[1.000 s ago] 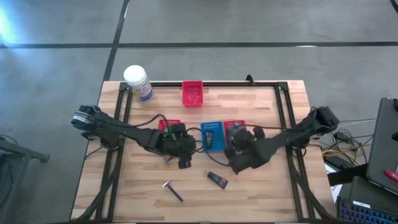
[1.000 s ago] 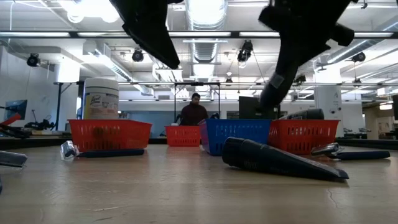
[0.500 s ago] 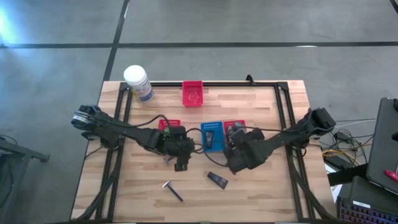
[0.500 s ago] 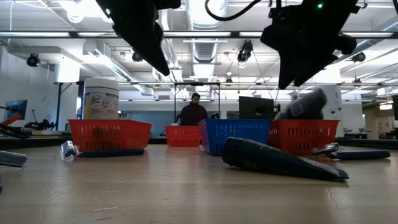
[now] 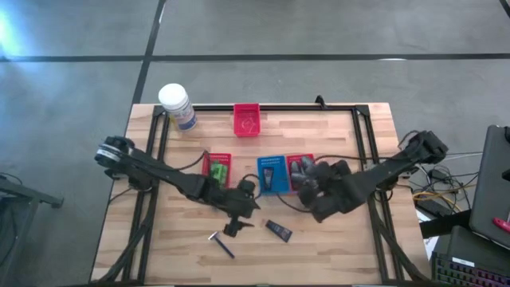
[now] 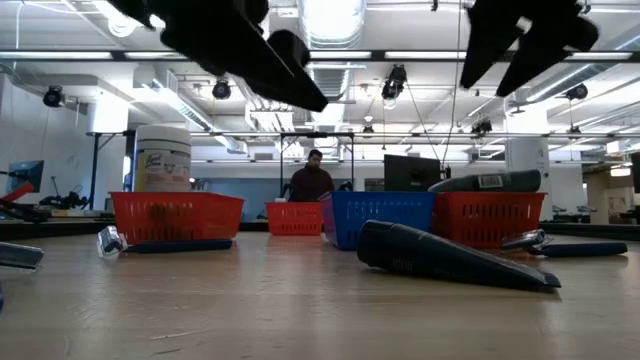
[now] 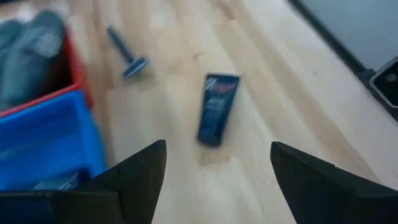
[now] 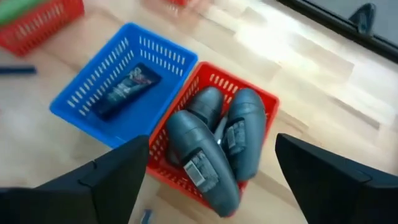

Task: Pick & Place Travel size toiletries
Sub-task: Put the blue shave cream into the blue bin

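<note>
My left gripper is open and empty above the table, a little left of a dark flat tube that lies flat on the wood; the tube also shows in the left wrist view. My right gripper is open and empty above the red basket, which holds three grey oval bottles. The blue basket holds one dark tube. A red basket holds green bottles. A blue-handled razor lies near the front, another to the right of the grey bottles' basket.
A large white jar stands at the far left corner. A fourth red basket sits at the far edge. Dark frame rails run along the table's sides. A person stands in the room behind.
My right gripper has risen and gone a little toward the table's right edge, away from the red basket. A grey bottle that stood tilted at that basket now lies level on the others. My left gripper has gone toward the near edge and the loose tube, tipping more level.
</note>
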{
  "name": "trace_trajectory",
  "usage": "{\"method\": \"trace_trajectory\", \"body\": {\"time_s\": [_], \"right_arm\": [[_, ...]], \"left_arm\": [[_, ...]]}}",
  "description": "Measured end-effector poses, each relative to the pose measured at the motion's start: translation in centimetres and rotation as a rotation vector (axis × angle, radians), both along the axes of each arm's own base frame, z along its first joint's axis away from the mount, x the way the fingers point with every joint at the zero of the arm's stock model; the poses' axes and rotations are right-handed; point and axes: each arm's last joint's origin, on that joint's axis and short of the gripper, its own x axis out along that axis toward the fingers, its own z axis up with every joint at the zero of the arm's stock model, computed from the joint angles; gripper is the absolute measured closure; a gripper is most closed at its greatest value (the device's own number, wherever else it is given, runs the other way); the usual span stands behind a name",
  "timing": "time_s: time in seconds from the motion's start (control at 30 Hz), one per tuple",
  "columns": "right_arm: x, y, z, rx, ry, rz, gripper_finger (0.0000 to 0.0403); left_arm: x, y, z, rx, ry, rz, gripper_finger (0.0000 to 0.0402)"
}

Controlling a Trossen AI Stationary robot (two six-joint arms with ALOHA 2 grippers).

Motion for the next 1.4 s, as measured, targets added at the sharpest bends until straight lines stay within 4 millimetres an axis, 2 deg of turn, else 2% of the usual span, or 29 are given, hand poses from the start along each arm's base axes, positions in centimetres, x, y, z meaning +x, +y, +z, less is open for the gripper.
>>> {"method": "trace_trajectory", "body": {"time_s": [0.2,0.4,0.53,0.63,0.8,0.87,0.97,1.03,1.1,1.27,1.4], "right_arm": [[-3.8,0.3,2.8,-0.020,-0.158,-0.064,0.0057],[-4.8,-0.2,3.6,0.010,-0.179,-0.059,0.0068],[-5.0,-0.2,3.8,0.019,-0.186,-0.059,0.0075],[-4.9,-0.1,3.6,0.025,-0.163,-0.051,0.0081],[-4.6,0.3,3.2,0.025,-0.142,-0.040,0.0087],[-4.6,0.3,3.1,0.035,-0.135,-0.039,0.0086],[-4.9,0.5,3.1,0.061,-0.121,-0.027,0.0077],[-5.1,1.0,2.9,0.089,-0.114,0.011,0.0071],[-4.6,2.0,2.2,0.148,-0.096,0.123,0.0066],[-0.9,6.1,-2.6,0.342,-0.198,0.542,0.0060],[1.7,7.6,-6.1,0.306,-0.184,0.649,0.0055]], "left_arm": [[2.5,-1.1,-3.3,-0.003,-0.067,-0.060,0.0110],[5.9,-2.3,-6.6,0.025,-0.005,-0.130,0.0110],[7.6,-2.8,-7.3,0.027,0.055,-0.119,0.0110],[8.2,-2.9,-7.6,0.040,0.143,-0.110,0.0110],[8.1,-2.8,-7.1,0.087,0.260,-0.093,0.0110],[7.4,-2.5,-6.2,0.116,0.288,-0.063,0.0111],[6.1,-2.0,-3.6,0.126,0.261,-0.028,0.0117],[4.6,-1.4,-1.8,0.105,0.235,0.012,0.0121],[2.6,-0.7,-0.8,0.076,0.226,0.072,0.0125],[-3.1,1.2,0.2,0.016,0.209,0.264,0.0129],[-6.9,2.2,0.4,-0.023,0.165,0.371,0.0129]]}}
